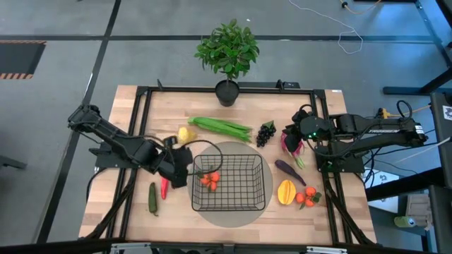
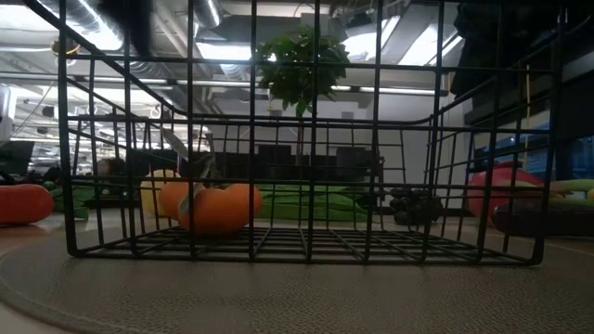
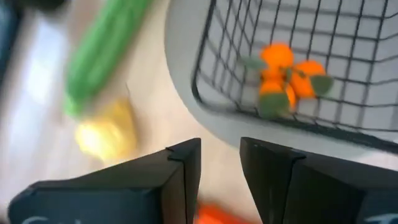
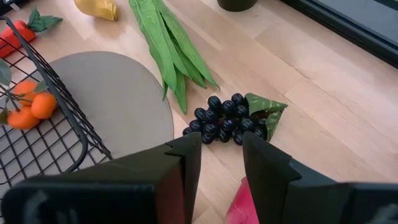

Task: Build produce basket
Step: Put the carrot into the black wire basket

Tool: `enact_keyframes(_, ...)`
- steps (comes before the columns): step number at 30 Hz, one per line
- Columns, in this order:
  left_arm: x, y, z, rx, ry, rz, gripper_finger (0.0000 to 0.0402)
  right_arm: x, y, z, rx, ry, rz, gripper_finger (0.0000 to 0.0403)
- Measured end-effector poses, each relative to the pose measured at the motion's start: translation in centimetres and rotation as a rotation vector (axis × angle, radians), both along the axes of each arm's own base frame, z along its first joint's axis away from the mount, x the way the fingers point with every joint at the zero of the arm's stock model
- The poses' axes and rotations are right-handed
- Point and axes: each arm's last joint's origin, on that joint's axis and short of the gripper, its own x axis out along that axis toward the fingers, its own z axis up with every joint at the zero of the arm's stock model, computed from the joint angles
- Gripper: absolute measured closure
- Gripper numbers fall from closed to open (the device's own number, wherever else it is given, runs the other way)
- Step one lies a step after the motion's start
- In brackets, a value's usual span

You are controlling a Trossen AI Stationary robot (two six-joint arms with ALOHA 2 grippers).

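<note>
Sitting in basket [image 1: 248, 185]: tangerines [image 1: 210, 180].

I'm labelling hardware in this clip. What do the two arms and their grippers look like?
Both arms are dark, jointed and slim. The right arm carries pale lettering along its forearm, a small green light near the wrist and dark cables. The left arm is plain black. Each gripper has two flat, black, blocky fingers.
</note>
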Motion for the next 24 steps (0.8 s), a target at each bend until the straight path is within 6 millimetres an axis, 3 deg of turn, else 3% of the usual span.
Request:
enact_keyframes(6,-2.1,-2.5,-0.6,-0.227,0.076,0.161,0.0303,0.0,0.0,0.0,0.0,0.0,0.0,0.0293)
enact_keyframes(11,-3.7,-3.3,-2.4,-0.249,0.091,0.354,0.0303,0.0,0.0,0.0,0.001,-0.001,-0.001,0.0293)
enact_keyframes(19,-5.4,-2.4,-7.6,-0.196,0.099,0.574,0.0303,0.0,0.0,0.0,0.001,-0.005,-0.001,0.0293)
enact_keyframes(24,-5.4,-2.5,-11.2,-0.359,0.058,0.683,0.0303,0.0,0.0,0.0,0.001,-0.005,-0.001,0.0293)
